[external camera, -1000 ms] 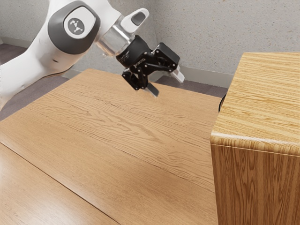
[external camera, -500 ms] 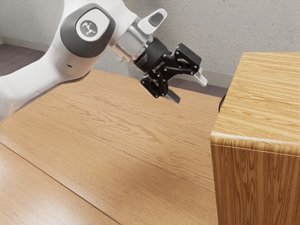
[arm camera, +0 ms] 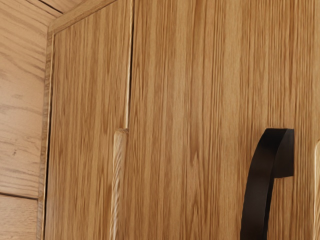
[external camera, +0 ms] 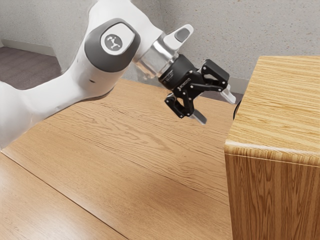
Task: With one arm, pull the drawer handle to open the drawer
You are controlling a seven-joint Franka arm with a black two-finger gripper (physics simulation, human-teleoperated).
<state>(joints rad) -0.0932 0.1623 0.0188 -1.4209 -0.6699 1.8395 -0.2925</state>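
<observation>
Hovering above the counter (external camera: 125, 150), the black hand (external camera: 215, 107) is released: its 2 fingers stand wide apart, with nothing between them and nothing touching them. It hangs just short of the wooden cabinet (external camera: 280, 120) on the exterior view's right, pointed at the cabinet's front face, where a dark sliver of the drawer handle (external camera: 236, 109) peeks past the edge. In the wrist view the handle (arm camera: 262, 185) is a black curved bar fixed to the wood-grain drawer front (arm camera: 200, 100), off to one side of the hand's line rather than centred. As I judge it, the task is at the approach stage: the handle is not grasped, and the drawer looks closed, with no front jutting from the cabinet. Left to do: line up with the bar, clench on it, and pull straight back.
</observation>
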